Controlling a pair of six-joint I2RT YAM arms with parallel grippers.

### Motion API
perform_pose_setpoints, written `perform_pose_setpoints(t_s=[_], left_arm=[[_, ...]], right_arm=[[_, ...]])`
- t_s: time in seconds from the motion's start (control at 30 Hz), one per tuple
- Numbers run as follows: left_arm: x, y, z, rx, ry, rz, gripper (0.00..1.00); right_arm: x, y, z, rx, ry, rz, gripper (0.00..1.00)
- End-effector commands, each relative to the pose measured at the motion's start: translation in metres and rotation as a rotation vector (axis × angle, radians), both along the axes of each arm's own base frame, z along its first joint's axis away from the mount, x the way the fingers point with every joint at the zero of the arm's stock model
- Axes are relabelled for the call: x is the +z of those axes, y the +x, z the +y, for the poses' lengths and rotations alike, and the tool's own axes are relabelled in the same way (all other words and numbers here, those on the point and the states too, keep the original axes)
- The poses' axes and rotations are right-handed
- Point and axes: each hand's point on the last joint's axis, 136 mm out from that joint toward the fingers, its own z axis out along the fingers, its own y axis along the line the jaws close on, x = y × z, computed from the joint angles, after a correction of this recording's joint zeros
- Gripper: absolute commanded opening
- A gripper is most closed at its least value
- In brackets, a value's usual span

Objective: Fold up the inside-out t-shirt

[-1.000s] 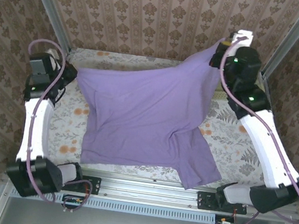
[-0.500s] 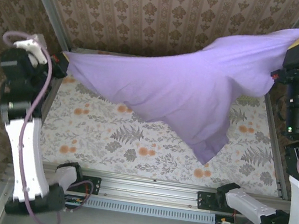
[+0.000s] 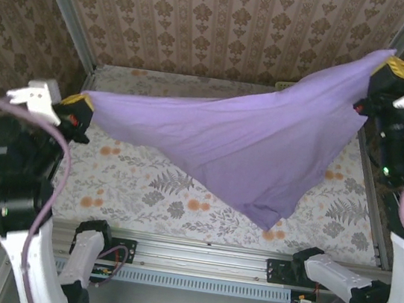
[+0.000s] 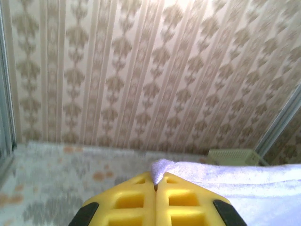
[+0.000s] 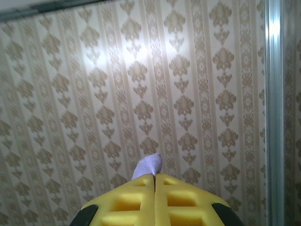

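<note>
The lavender t-shirt [image 3: 248,147] hangs stretched in the air above the table, its lowest tip near the front right. My left gripper [image 3: 82,101] is shut on its left corner at the table's left side; a nub of shirt fabric [image 4: 162,167] pokes out between the yellow fingers [image 4: 127,202] of that gripper [image 4: 155,181]. High at the far right, my right gripper [image 3: 387,66] is shut on the opposite corner. A small tuft of shirt fabric [image 5: 148,165] shows above the closed tips of the right gripper [image 5: 154,178], against the wall.
The table [image 3: 130,179] has a floral cover with ferns and orange flowers. A pale green basket [image 4: 234,157] stands at the back right by the wall, with its rim [image 3: 285,83] peeking over the shirt. Patterned walls and metal posts enclose the space.
Both arms lifted the shirt off the table and spread it in the air. Over the last half second the left gripper moved higher and nearer; the right stayed high.
</note>
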Motion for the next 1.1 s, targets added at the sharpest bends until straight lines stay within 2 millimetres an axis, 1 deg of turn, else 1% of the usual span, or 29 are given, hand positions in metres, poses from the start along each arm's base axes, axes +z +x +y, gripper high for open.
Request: perform_pose_setpoints(t_s=[0.0,0.1,0.13,0.17,0.2,0.27,0.3,0.37,0.43,0.5,0.53,0.63,0.73,0.77,0.8,0.83,0.9,1.0,1.07], left_arm=[[0.021,-0.015,0.002,0.027,0.029,-0.140,0.00],[0.042,-0.043,0.005,0.072,0.016,-0.250,0.00],[0.047,-0.046,0.006,0.082,0.012,-0.266,0.00],[0.050,-0.046,0.007,0.087,0.007,-0.262,0.00],[0.051,-0.040,0.009,0.095,0.003,-0.241,0.00],[0.047,-0.020,0.014,0.106,-0.009,-0.185,0.00],[0.043,-0.007,0.018,0.117,-0.017,-0.150,0.00],[0.030,0.020,0.025,0.132,-0.034,-0.076,0.00],[0.016,0.045,0.028,0.126,-0.047,-0.010,0.00],[-0.001,0.069,0.031,0.123,-0.064,0.058,0.00],[-0.010,0.079,0.033,0.130,-0.070,0.090,0.00],[-0.048,0.111,0.048,0.194,-0.082,0.204,0.00],[-0.092,0.143,0.059,0.236,-0.099,0.313,0.00],[-0.108,0.154,0.063,0.253,-0.104,0.353,0.00],[-0.123,0.164,0.066,0.272,-0.106,0.385,0.00],[-0.136,0.174,0.068,0.282,-0.108,0.405,0.00],[-0.169,0.197,0.071,0.300,-0.101,0.461,0.00],[-0.215,0.229,0.077,0.319,-0.077,0.559,0.00],[-0.238,0.249,0.078,0.313,-0.065,0.615,0.00]], right_arm=[[0.037,-0.065,-0.009,0.095,0.077,-0.167,0.00],[0.051,-0.101,-0.013,0.146,0.103,-0.255,0.00],[0.056,-0.108,-0.015,0.151,0.107,-0.273,0.00],[0.060,-0.111,-0.016,0.150,0.106,-0.282,0.00],[0.063,-0.109,-0.017,0.139,0.105,-0.281,0.00],[0.068,-0.096,-0.015,0.118,0.090,-0.260,0.00],[0.068,-0.084,-0.012,0.105,0.080,-0.242,0.00],[0.066,-0.057,-0.008,0.072,0.061,-0.205,0.00],[0.060,-0.026,-0.004,0.026,0.039,-0.156,0.00],[0.048,0.009,0.002,-0.015,0.011,-0.096,0.00],[0.043,0.023,0.006,-0.022,0.000,-0.073,0.00],[0.012,0.079,0.031,0.013,-0.043,0.019,0.00],[-0.036,0.140,0.061,0.067,-0.072,0.127,0.00],[-0.055,0.161,0.069,0.077,-0.080,0.167,0.00],[-0.082,0.189,0.080,0.084,-0.095,0.222,0.00],[-0.100,0.206,0.086,0.086,-0.102,0.256,0.00],[-0.143,0.244,0.100,0.091,-0.121,0.329,0.00],[-0.200,0.291,0.116,0.096,-0.142,0.419,0.00],[-0.230,0.317,0.123,0.094,-0.150,0.463,0.00]])
